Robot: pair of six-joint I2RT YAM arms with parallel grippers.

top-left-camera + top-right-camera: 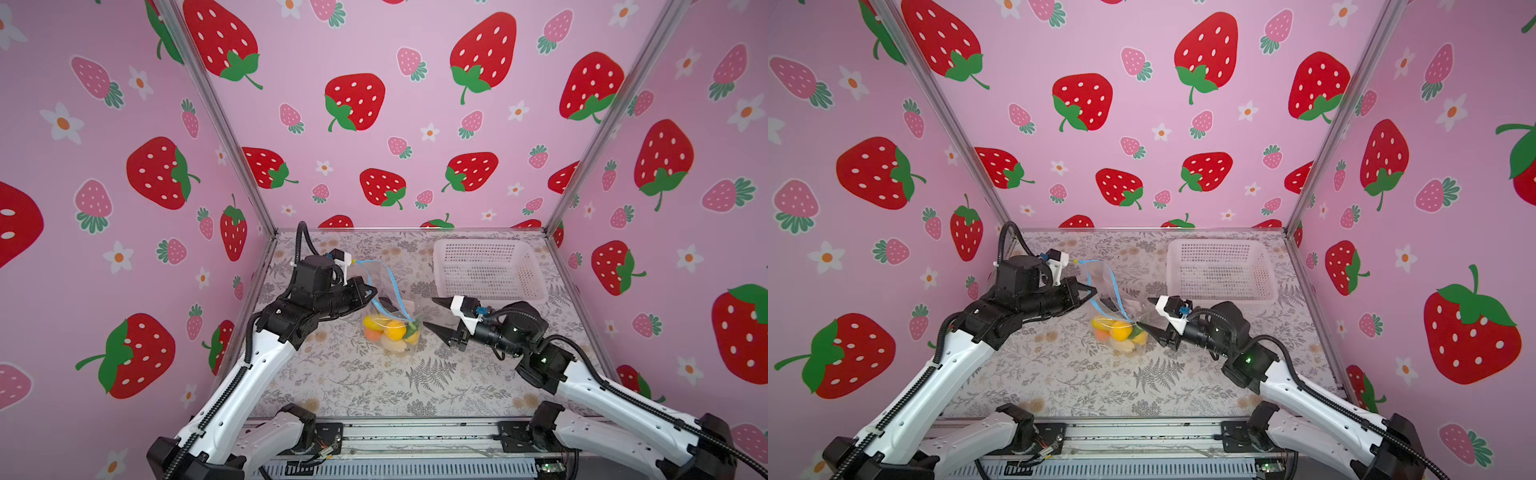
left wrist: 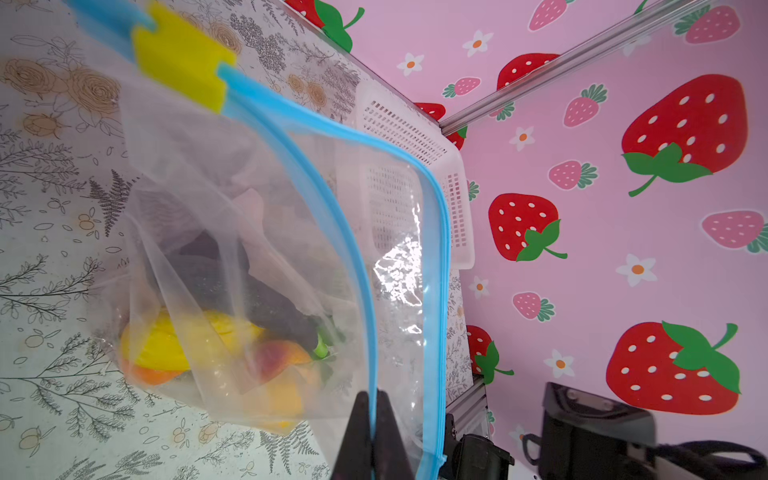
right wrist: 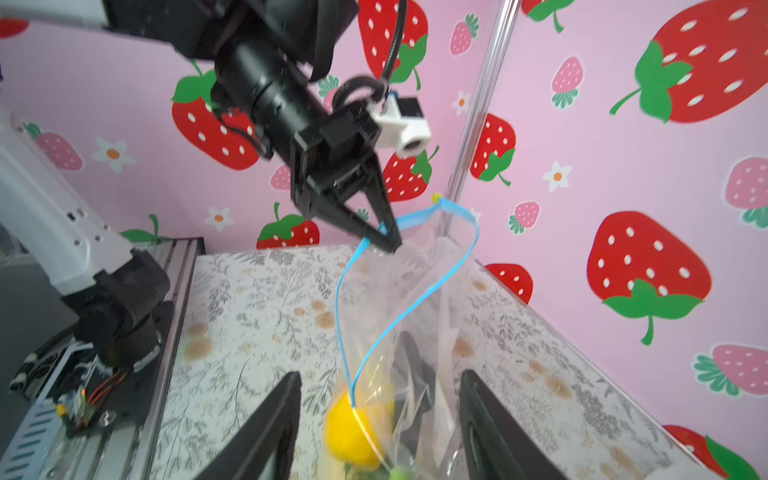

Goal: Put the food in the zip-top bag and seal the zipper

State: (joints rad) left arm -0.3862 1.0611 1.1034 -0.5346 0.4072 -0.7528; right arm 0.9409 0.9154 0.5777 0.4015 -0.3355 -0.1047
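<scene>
The clear zip-top bag point(image 1: 388, 297) stands on the table in both top views, its lower end full of the food point(image 1: 392, 330): yellow, orange, beige and dark pieces. The light-blue zipper point(image 2: 361, 266) gapes in a loop, with the yellow slider point(image 2: 183, 54) at its far end. My left gripper point(image 2: 374, 399) is shut on one zipper strip and holds the bag's mouth up point(image 1: 374, 293). Just right of the bag's lower corner, my right gripper point(image 1: 430, 312) is open. In the right wrist view its fingers point(image 3: 274, 419) stand either side of the bag end without touching it.
A white perforated basket point(image 1: 482, 243) stands empty at the back right of the flowered table. Pink strawberry walls close in the left, back and right sides. A metal rail point(image 1: 415, 432) runs along the front edge between the arm bases.
</scene>
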